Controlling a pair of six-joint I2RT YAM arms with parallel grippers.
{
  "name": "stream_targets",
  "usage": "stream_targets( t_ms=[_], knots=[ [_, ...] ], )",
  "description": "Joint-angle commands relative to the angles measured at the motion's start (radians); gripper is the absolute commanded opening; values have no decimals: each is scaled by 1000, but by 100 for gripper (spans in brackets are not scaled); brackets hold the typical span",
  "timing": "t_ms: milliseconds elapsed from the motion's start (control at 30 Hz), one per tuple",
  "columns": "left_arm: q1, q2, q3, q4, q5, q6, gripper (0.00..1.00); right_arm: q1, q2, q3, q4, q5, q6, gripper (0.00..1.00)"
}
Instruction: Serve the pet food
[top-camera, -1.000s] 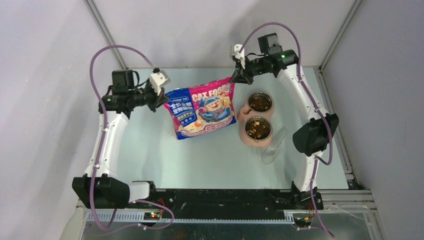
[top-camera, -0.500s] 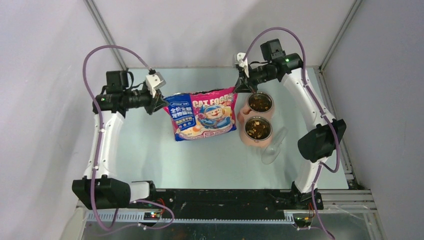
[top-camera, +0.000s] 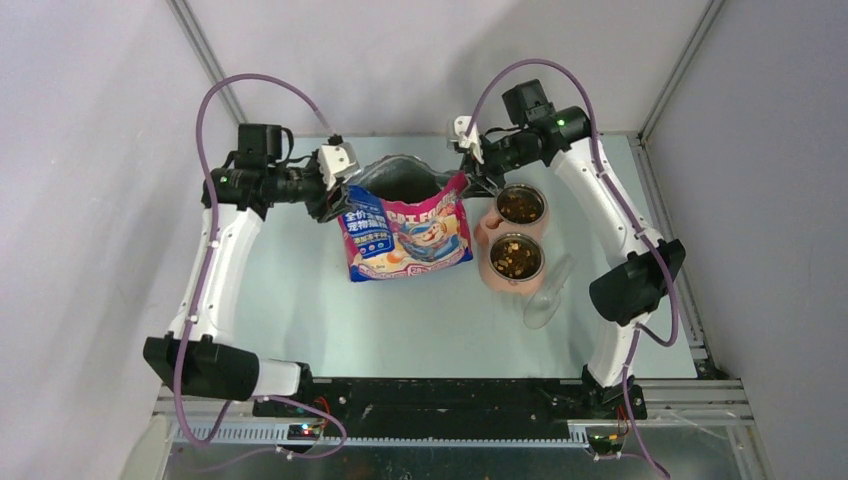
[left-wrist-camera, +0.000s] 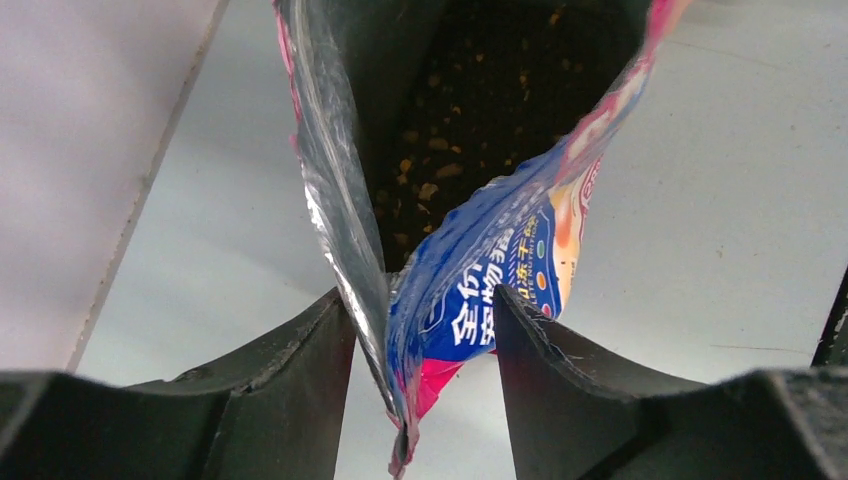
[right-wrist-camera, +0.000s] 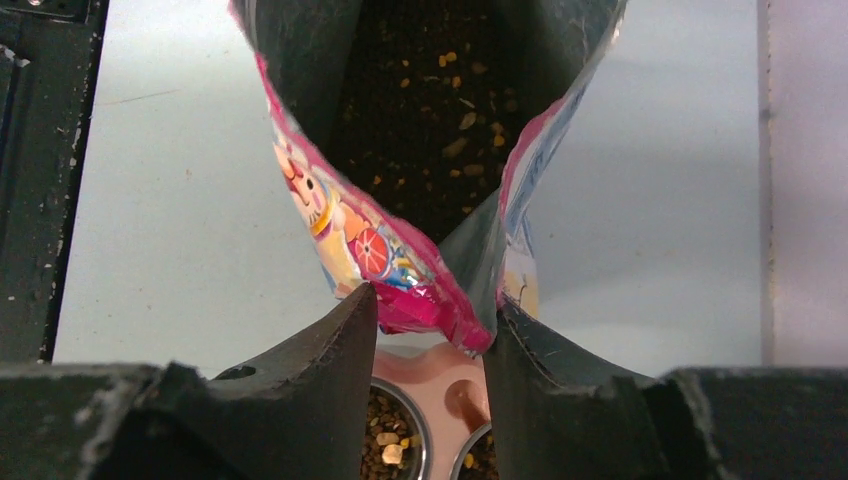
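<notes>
The left end effector (top-camera: 337, 198) and right end effector (top-camera: 471, 168) are each open around a corner of the bag (top-camera: 405, 235), its mouth spread. Pet food (left-wrist-camera: 465, 95) lies inside it and in both bowls (top-camera: 545, 207) at right, so serving looks done; next, grip its top again

Soft, even overhead light, no hard shadows. Desk (top-camera: 300, 300) has mild sheen. Top view sharp. Wrist views: jaws near-black, underexposed, slightly blurred; bag (left-wrist-camera: 330, 200) foil lining glints, interior dim.

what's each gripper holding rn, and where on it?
Neither holds the cat food bag: left gripper is open around the open mouth's left end, right gripper around its right end.
</notes>
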Motion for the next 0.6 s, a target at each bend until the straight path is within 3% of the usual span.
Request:
stream_targets(
  t_ms=[0,300,500,567],
  knots=[
    [-9,24,31,30,-60,21,59,25,39,88,-21,14,-18,45],
    [-6,27,38,-12,-108,86,49,39,42,99,25,46,-6,48],
    [-6,26,18,3,-104,77,35,67,58,98,72,47,21,49],
    [-7,36,38,-5,-114,57,25,78,70,108,73,57,21,45]
  ],
)
